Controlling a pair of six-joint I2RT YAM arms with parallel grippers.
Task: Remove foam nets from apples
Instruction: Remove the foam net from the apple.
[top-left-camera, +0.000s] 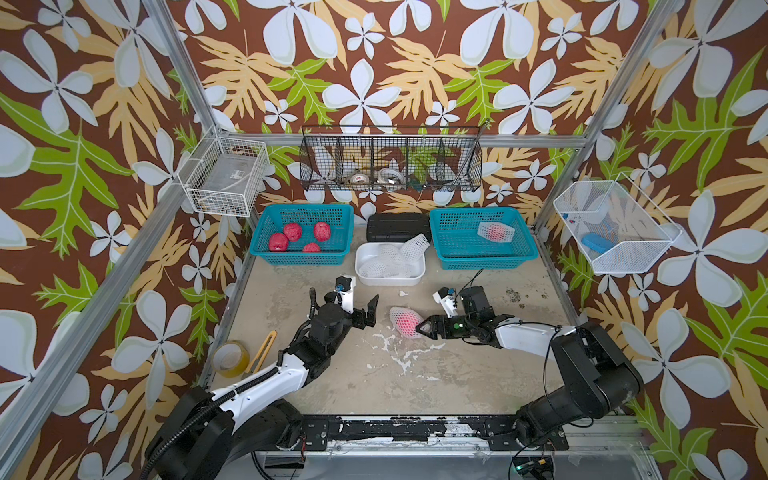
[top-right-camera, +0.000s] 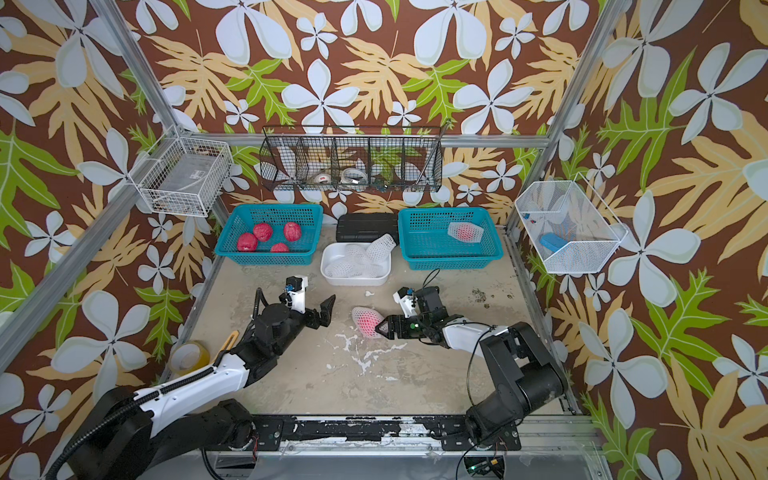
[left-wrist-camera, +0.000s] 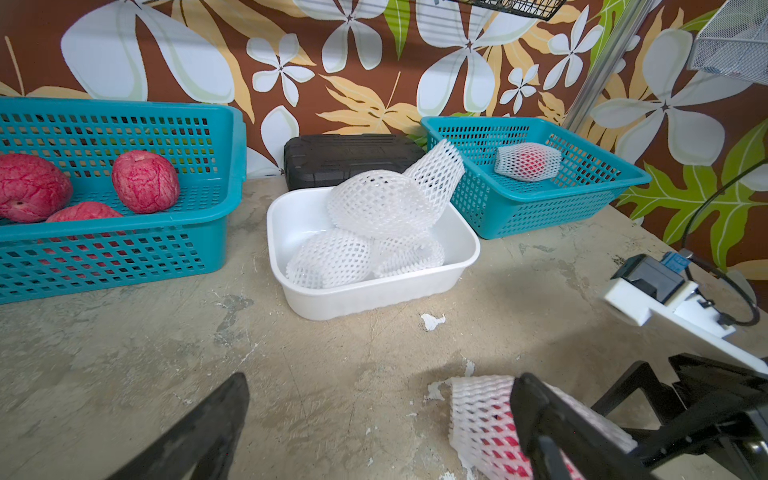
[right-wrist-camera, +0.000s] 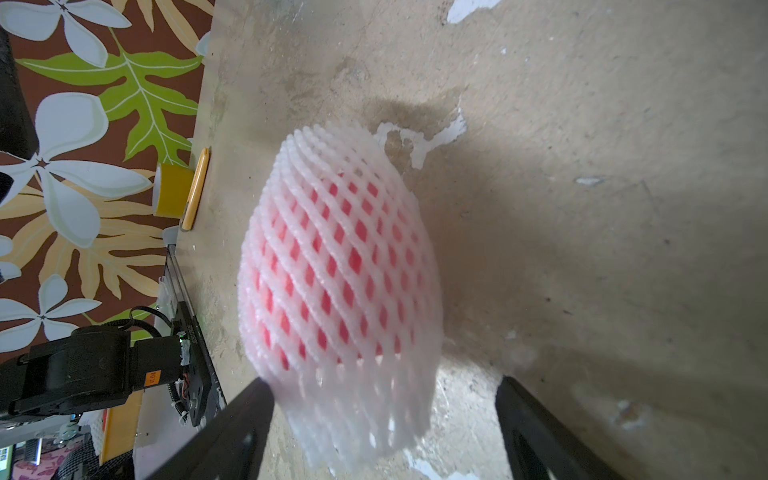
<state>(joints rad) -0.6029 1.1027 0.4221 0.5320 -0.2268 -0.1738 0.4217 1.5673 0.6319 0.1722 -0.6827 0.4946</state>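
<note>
One apple (right-wrist-camera: 328, 266) still in its white foam net (top-left-camera: 405, 322) lies on the table's middle. My right gripper (right-wrist-camera: 384, 390) is open, its jaws astride the net's loose end (right-wrist-camera: 357, 419); one finger touches the foam, the other stands apart. My left gripper (top-left-camera: 371, 311) is open and holds nothing, just left of that apple (left-wrist-camera: 482, 415). Another netted apple (top-left-camera: 494, 232) rests in the right teal basket (top-left-camera: 473, 210). Several bare red apples (top-left-camera: 293, 231) sit in the left teal basket (top-left-camera: 305, 206). Several empty foam nets (top-left-camera: 390, 262) fill the white tub (top-left-camera: 390, 282).
A black case (top-left-camera: 397, 226) lies between the baskets at the back. A tape roll (top-left-camera: 230, 357) and a yellow knife (top-left-camera: 262, 349) lie at the table's left edge. Wire baskets hang on the walls, two white (top-left-camera: 224, 178) and one black (top-left-camera: 390, 158).
</note>
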